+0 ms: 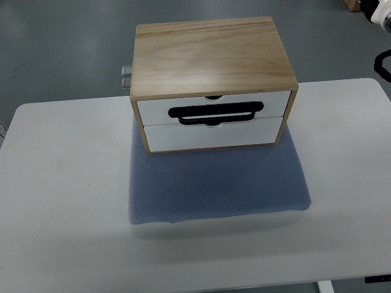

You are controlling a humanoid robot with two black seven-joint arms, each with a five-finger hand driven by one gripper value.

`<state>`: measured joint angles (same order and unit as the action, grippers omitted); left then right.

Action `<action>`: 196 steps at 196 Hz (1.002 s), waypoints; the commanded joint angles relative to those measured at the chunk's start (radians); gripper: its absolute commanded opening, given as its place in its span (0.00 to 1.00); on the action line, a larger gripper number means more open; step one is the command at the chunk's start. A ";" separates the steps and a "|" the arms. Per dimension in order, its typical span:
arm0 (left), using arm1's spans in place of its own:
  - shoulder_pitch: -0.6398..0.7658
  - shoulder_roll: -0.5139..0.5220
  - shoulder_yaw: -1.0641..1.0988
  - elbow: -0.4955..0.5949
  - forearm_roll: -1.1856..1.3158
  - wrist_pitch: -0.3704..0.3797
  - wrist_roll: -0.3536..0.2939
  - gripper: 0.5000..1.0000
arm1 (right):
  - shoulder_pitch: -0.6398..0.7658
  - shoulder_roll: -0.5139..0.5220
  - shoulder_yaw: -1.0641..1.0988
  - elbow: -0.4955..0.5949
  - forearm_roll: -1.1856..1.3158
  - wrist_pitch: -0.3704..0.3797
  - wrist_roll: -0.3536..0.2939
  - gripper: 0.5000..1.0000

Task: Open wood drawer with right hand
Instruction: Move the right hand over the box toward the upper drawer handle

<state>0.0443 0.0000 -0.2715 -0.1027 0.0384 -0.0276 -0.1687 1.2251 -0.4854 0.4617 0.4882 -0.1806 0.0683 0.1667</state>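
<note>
The wood drawer chest is sitting toward the far side of the white table, its back part reaching past the table's far edge, and resting on the rear part of a blue-grey mesh mat that is spreading out in front of it. Its two white drawer fronts are facing the robot: the upper drawer and the lower drawer are both lying flush with the frame, so nothing is opened yet. A black loop handle is lying across the upper front, its lower edge running along the seam between the two. Neither robot hand is showing, so I cannot tell whether their fingers are open or closed; only a white-and-black piece of machinery is peeking in at the top right corner. The task seems to be standing at its start. The next move is likely calling for the right hand to come in from the right, hook fingers around the handle and pull straight toward the robot.
</note>
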 commanded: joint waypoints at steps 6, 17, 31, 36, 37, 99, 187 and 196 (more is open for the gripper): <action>0.000 0.000 0.000 0.000 0.000 0.000 0.000 1.00 | 0.108 -0.067 -0.233 0.053 0.000 0.048 -0.001 0.89; 0.000 0.000 0.000 0.000 0.000 0.000 0.000 1.00 | 0.160 -0.085 -0.313 0.079 -0.011 0.079 -0.001 0.89; 0.000 0.000 0.000 0.000 0.000 0.000 0.000 1.00 | 0.185 -0.091 -0.340 0.087 -0.013 0.093 -0.001 0.89; 0.000 0.000 0.000 0.000 0.000 0.000 0.000 1.00 | 0.255 -0.101 -0.417 0.118 -0.026 0.134 -0.004 0.89; 0.000 0.000 0.000 0.000 0.000 0.000 0.000 1.00 | 0.266 -0.102 -0.428 0.122 -0.031 0.140 -0.004 0.89; 0.000 0.000 0.000 0.000 0.000 0.000 0.000 1.00 | 0.479 -0.090 -0.520 0.305 -0.273 0.301 -0.006 0.89; 0.000 0.000 0.000 0.000 0.000 0.000 0.000 1.00 | 0.576 -0.102 -0.554 0.590 -0.329 0.543 -0.035 0.89; 0.000 0.000 0.000 0.000 0.000 0.000 0.000 1.00 | 0.574 -0.104 -0.552 0.616 -0.329 0.543 -0.035 0.89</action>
<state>0.0446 0.0000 -0.2715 -0.1028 0.0384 -0.0276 -0.1687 1.7999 -0.5847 -0.0961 1.0489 -0.5107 0.6050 0.1325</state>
